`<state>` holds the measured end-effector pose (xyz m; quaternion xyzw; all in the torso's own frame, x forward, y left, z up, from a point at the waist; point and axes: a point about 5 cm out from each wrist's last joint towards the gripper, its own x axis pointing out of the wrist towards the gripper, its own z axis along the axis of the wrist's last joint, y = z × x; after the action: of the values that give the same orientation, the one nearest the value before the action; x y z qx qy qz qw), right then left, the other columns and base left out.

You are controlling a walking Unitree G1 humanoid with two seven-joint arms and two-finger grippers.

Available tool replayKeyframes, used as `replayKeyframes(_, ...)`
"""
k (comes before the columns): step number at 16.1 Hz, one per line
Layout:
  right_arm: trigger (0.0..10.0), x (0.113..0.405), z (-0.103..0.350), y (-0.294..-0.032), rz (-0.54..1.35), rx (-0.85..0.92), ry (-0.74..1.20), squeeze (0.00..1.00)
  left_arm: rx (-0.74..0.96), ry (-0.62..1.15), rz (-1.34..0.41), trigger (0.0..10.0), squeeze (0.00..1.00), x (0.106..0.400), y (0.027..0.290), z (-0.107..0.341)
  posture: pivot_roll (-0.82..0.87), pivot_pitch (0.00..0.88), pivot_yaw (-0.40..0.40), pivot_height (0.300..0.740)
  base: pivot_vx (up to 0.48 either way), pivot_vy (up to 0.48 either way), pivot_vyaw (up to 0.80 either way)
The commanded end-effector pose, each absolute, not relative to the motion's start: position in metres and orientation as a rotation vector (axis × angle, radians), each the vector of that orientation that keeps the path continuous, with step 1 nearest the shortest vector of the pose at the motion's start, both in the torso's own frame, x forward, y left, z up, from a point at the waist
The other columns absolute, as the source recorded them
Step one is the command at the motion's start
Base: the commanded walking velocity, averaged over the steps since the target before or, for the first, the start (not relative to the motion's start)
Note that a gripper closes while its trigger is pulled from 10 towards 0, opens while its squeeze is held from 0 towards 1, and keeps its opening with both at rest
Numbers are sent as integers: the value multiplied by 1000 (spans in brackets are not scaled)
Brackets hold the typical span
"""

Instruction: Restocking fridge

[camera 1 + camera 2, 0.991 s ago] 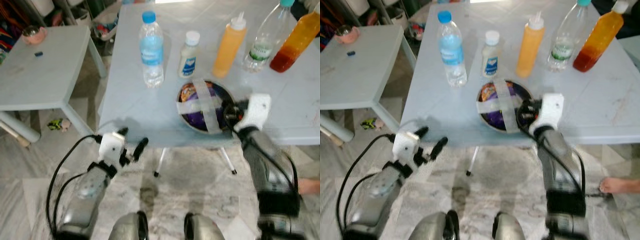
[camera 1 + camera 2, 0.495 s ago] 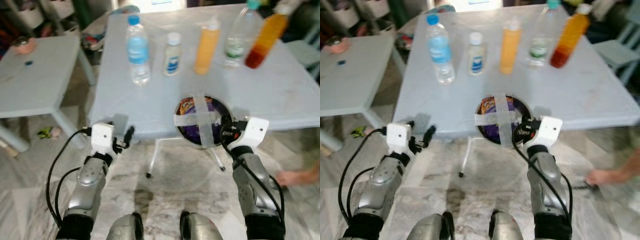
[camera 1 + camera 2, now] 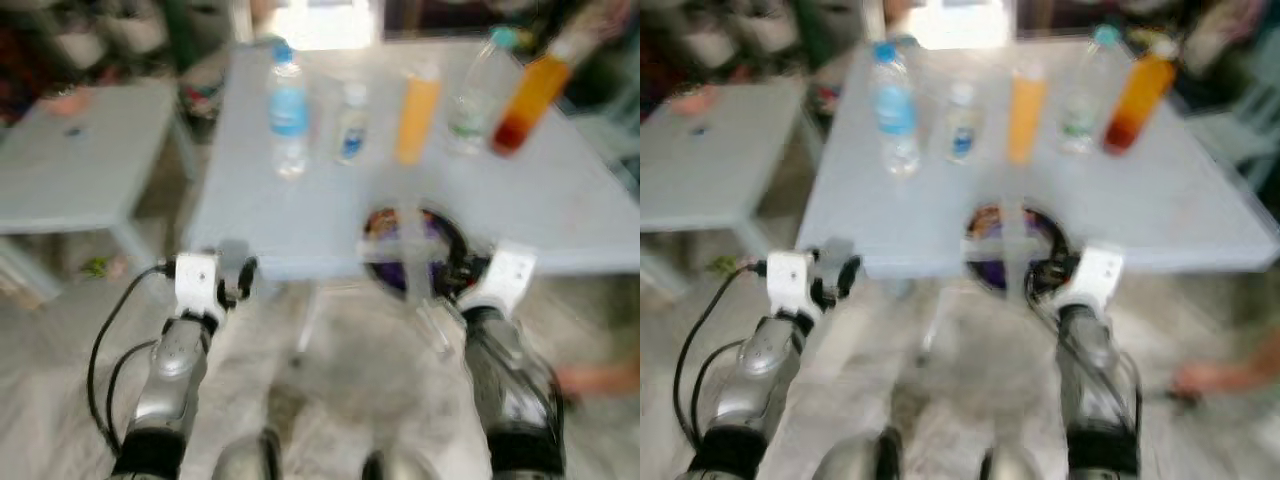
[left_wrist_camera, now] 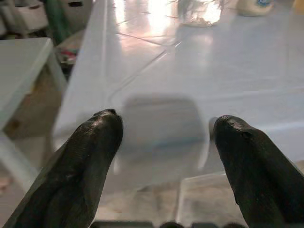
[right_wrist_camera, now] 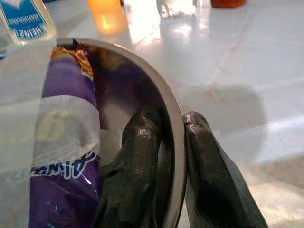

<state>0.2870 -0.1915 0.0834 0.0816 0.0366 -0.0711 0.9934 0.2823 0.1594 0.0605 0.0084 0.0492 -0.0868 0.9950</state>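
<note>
We get heavy motion blur across both eye views, edges smeared; blown-out window light at 12 o'clock. Wrist views sharper: white glare streaks on the table [image 4: 190,71] toward 12, soft shadow patches, near fingers [image 5: 137,190] slightly out of focus

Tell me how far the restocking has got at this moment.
Early. Done: nothing looks stocked, and no fridge can be seen. In hand: the right gripper is shut on the rim of the taped bowl, at the table edge. The left gripper is open, holding nothing. Left: the five bottles standing on the table.
</note>
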Motion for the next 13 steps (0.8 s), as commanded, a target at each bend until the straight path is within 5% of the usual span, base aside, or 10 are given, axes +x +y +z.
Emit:
replayKeyframes(1,10000,290,80,-185,-137,156,74,0,33,151,-141,10000,0,282,172,52,19,0,41,740,-251,0,0)
replayKeyframes(3,10000,298,82,-174,-96,166,65,0,42,134,-121,10000,0,290,179,58,18,0,56,740,-253,0,0)
replayKeyframes(4,0,300,84,-173,-85,209,54,0,43,130,-114,10000,0,291,181,60,17,0,56,740,-255,0,0)
replayKeyframes(6,0,307,90,-178,-117,210,29,0,64,106,-118,10000,0,294,180,65,27,0,40,740,-255,0,0)
replayKeyframes(7,8235,307,89,-181,-126,203,34,0,72,97,-122,10000,0,292,180,66,28,0,40,740,-270,0,0)
replayKeyframes(8,10000,310,92,-184,-134,196,29,0,81,100,-121,10000,0,286,182,65,34,0,45,740,-296,0,0)
replayKeyframes(13,10000,297,97,-170,-61,216,-12,0,97,113,-124,10000,0,270,185,62,28,43,76,740,-297,0,160)
